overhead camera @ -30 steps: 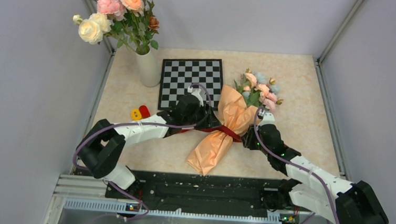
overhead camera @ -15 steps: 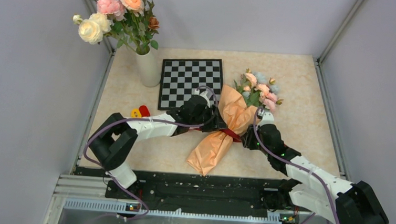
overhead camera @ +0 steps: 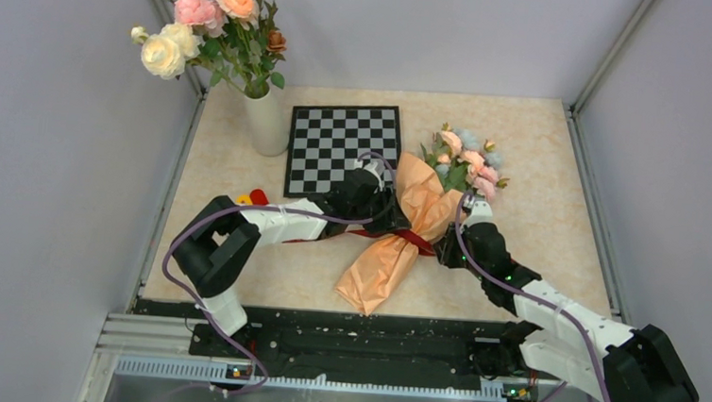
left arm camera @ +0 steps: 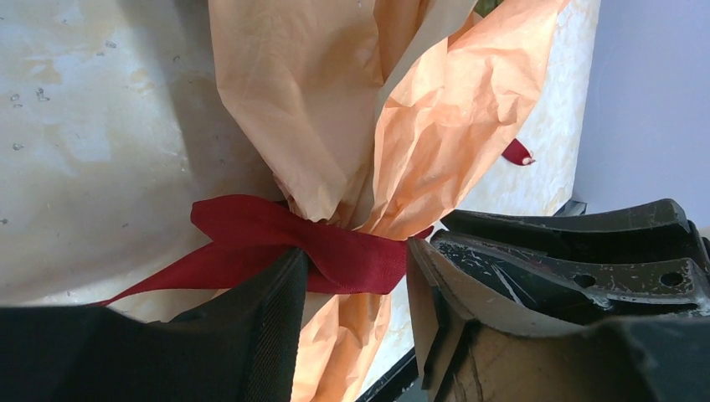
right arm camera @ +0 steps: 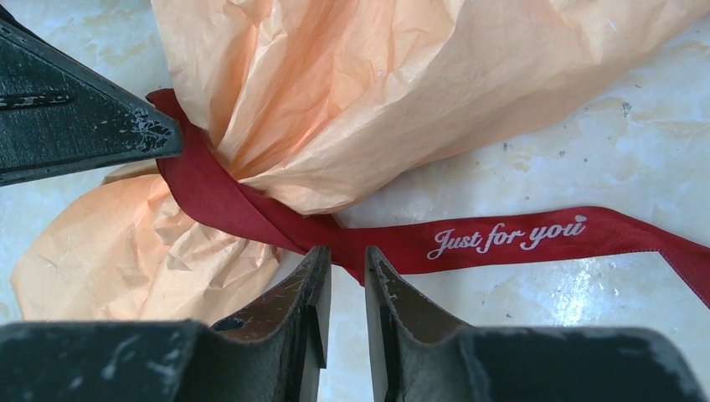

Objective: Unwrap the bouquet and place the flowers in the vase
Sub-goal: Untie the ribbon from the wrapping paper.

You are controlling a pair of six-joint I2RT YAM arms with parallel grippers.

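While the bouquet (overhead camera: 394, 246) lies between both grippers, the left gripper (left arm camera: 356, 261) stands with jaws apart, astride the knot of the dark red ribbon (right arm camera: 502, 239). The right gripper (right arm camera: 345, 255) has its jaws nearly together at the ribbon; whether they pinch it cannot be told. The flowers (overhead camera: 469, 162) sit in the paper wrap just beyond the right gripper. The vase (overhead camera: 267, 124), well apart from the left gripper, holds larger roses (overhead camera: 199, 29).

Left gripper (left arm camera: 356, 272) shifted right, closer onto bouquet (overhead camera: 396, 246) ribbon (left arm camera: 251, 230); left elbow swung inward
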